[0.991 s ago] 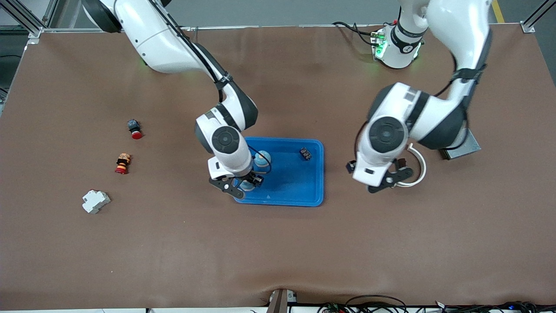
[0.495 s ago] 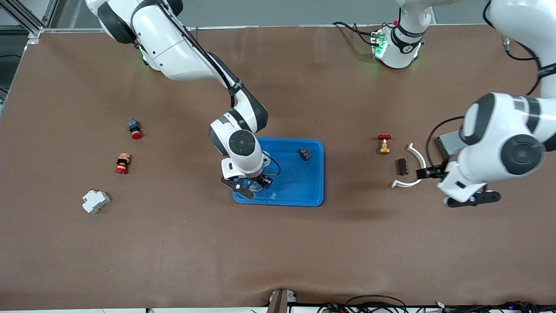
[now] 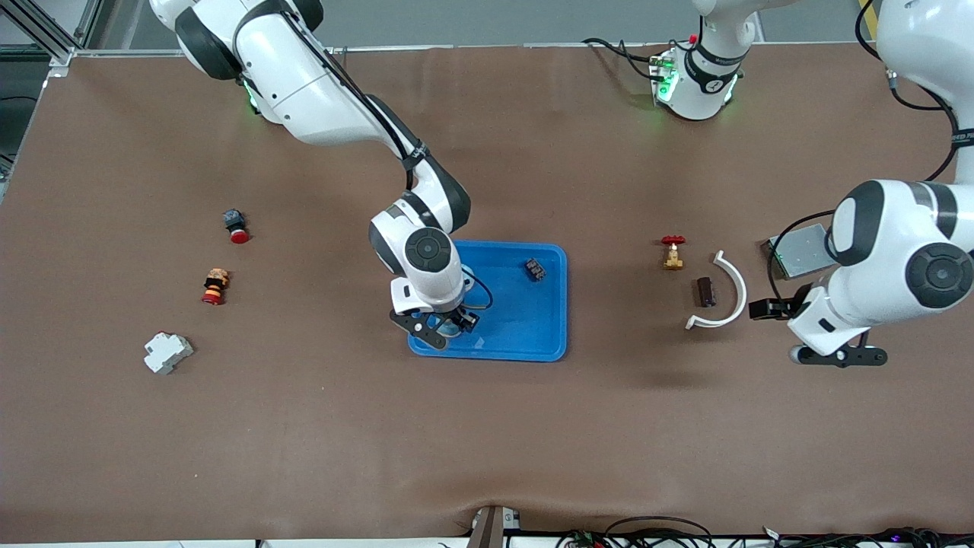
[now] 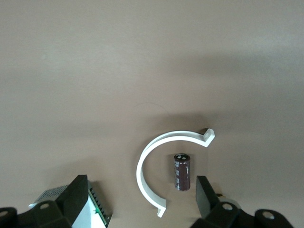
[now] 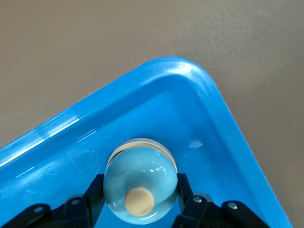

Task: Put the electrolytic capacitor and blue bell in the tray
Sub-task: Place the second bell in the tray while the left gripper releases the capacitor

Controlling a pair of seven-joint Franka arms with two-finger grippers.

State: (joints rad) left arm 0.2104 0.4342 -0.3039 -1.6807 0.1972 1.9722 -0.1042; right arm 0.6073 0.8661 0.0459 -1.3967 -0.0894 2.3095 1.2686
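Observation:
The blue bell, a glossy light-blue dome with a tan button on top, sits between the fingers of my right gripper, which is shut on it. It hangs low inside a corner of the blue tray. In the front view that gripper covers most of the bell at the tray's corner toward the right arm's end. The electrolytic capacitor, a dark brown cylinder, lies on the table inside a white curved strip. My left gripper hangs open over bare table beside that strip; its wrist view shows the capacitor.
A small dark part lies in the tray. A red-handled brass valve and a grey metal plate lie near the capacitor. Two red-capped buttons and a white block lie toward the right arm's end.
The left arm swung away from over the capacitor toward its own end of the table, uncovering the capacitor and valve. The right gripper shifted slightly over the tray's corner, still holding the bell.

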